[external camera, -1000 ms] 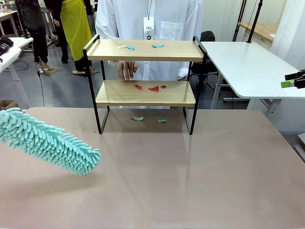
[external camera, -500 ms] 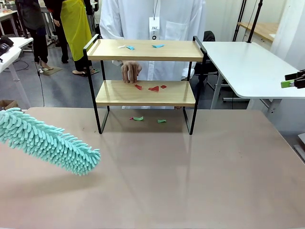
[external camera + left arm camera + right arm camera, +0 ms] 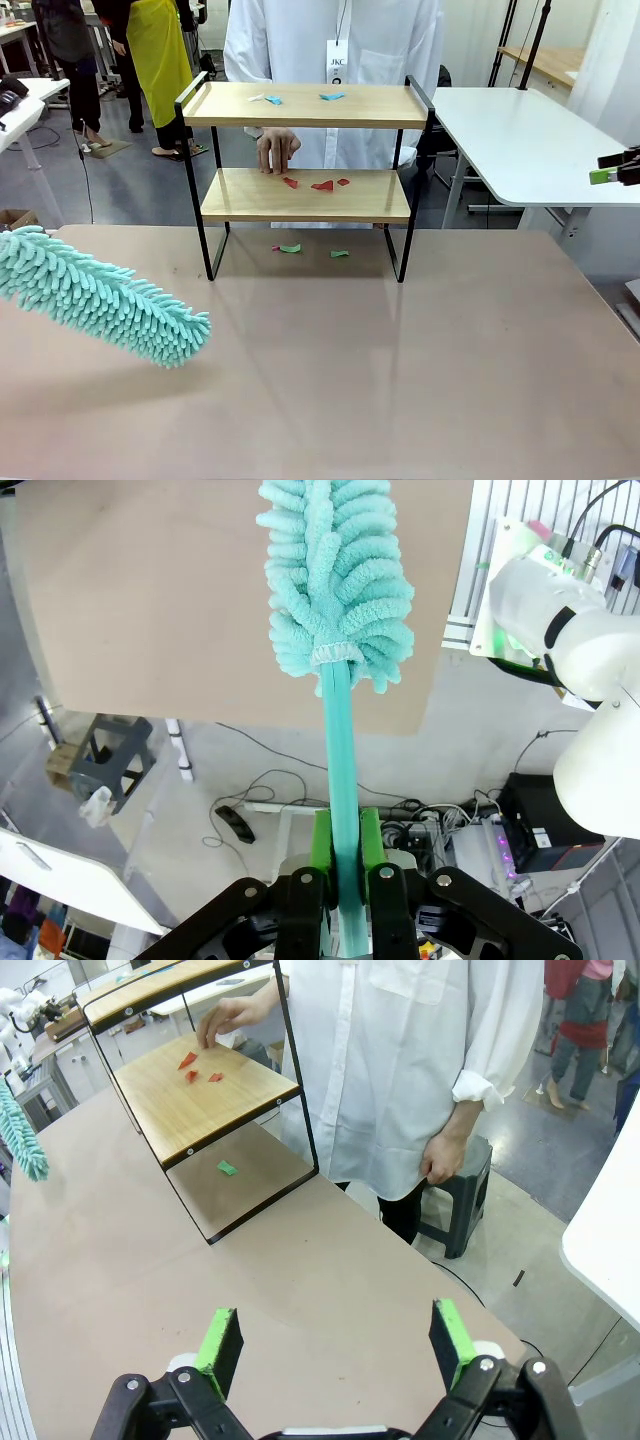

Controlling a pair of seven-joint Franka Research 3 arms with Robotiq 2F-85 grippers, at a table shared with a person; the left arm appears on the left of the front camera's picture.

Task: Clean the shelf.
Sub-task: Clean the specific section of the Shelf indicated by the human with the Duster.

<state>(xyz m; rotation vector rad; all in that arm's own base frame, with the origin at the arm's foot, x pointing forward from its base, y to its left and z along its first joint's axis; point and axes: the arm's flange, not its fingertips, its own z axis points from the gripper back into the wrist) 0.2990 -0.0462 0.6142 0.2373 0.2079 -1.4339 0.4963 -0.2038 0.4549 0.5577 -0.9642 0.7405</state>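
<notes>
**A:** Front view first. We've got the two-tier shelf of light wooden boards in a thin black metal frame (image 3: 250, 195) standing at the far middle of the wide tan tabletop (image 3: 420, 370). There are little blue paper scraps (image 3: 331, 96) on the top board, red scraps (image 3: 322, 185) on the lower one and green scraps (image 3: 290, 248) on the tabletop underneath. A person's hand (image 3: 277, 150) hangs over the back of the lower board, near the red bits.

**B:** Yep, and the fluffy teal microfibre duster (image 3: 100, 295) hovers low on the left, well apart from the shelf.

**A:** In the left wrist view we see the left gripper (image 3: 345, 852) clamped tight on the duster's teal handle, a green pad on each side.

**B:** In the right wrist view the right gripper (image 3: 336, 1340) has its fingers spread wide with nothing between them. The shelf sits far ahead at upper left.
</notes>
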